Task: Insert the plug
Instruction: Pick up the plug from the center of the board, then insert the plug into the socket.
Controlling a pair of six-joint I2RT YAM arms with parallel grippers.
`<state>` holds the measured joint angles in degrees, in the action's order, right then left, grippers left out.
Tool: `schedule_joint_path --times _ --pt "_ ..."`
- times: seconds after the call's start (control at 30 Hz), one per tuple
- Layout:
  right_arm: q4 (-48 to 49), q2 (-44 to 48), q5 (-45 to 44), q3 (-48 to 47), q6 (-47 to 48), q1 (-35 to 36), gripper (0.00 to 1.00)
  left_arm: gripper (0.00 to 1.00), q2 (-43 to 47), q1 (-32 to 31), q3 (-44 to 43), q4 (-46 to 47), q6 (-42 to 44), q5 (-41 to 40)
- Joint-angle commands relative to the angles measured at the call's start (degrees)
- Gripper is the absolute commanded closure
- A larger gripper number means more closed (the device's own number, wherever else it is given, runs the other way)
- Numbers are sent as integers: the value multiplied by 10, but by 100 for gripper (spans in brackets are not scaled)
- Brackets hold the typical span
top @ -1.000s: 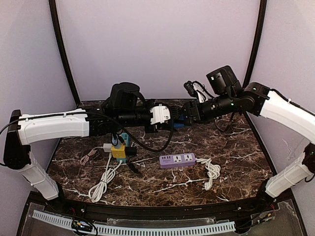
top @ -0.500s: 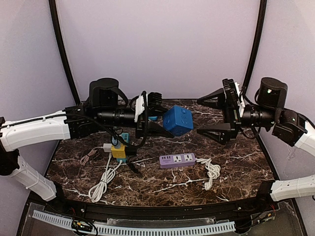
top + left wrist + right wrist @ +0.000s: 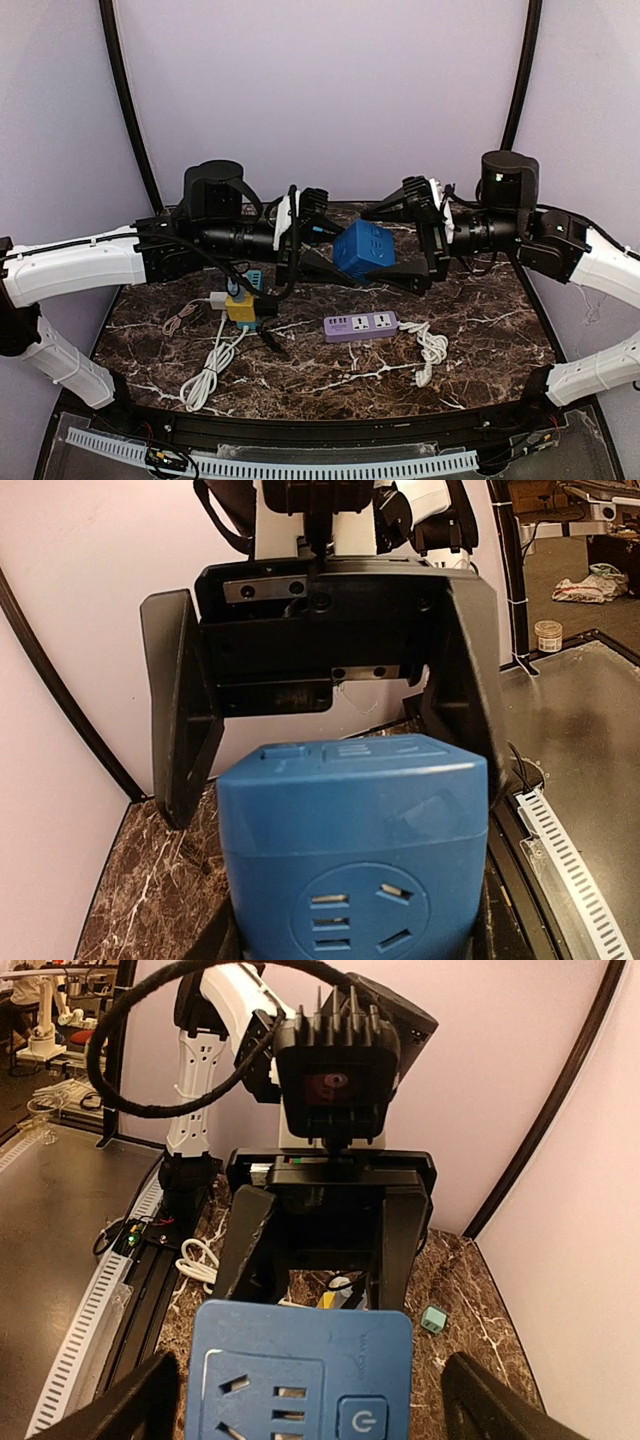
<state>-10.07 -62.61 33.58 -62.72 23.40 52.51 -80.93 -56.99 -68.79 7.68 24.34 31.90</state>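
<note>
On the table (image 3: pixel 480 320), below the jaws, lie a purple power strip (image 3: pixel 360 325) and a yellow adapter (image 3: pixel 240 306). Above them, the left jaws clamp a blue socket cube (image 3: pixel 363 250). The right jaws stand wide apart, flanking its free end.

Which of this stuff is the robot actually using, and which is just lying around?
In use: blue socket cube, held by left gripper; right gripper, open around it.
Lying about: purple power strip, yellow adapter, white cables, all on the table.
</note>
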Motion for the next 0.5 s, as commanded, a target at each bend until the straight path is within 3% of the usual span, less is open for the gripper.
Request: schedule_joint_path --times 0.0,0.1,0.13,0.23,0.27,0.33,0.37,0.4,0.43,0.47 --pt "-20 -32 -19 -39 -3 7 25 99 2 2 2 26 -7 -1" --pt "-41 -44 -42 -56 -12 7 54 99 2 3 4 34 -20 -6" --pt "-42 -45 -42 -55 -12 8 61 99 3 6 5 38 -27 -6" --pt "-54 -51 -45 -52 -10 7 64 99 4 10 12 49 -37 -1" --pt "-65 -56 -51 -56 -11 7 72 99 6 12 14 52 -40 1" --pt "-89 -66 -66 -68 -12 7 100 99 9 13 21 57 -45 5" --pt "-97 -71 -78 -71 -15 7 100 99 10 14 27 60 -52 5" --pt "-108 -75 -83 -74 -10 6 100 87 12 15 31 62 -58 -4" --pt "-123 -78 -87 -75 4 5 100 67 17 16 43 65 -70 -12" --pt "-138 -81 -93 -75 18 0 100 28 19 17 50 66 -75 -30"
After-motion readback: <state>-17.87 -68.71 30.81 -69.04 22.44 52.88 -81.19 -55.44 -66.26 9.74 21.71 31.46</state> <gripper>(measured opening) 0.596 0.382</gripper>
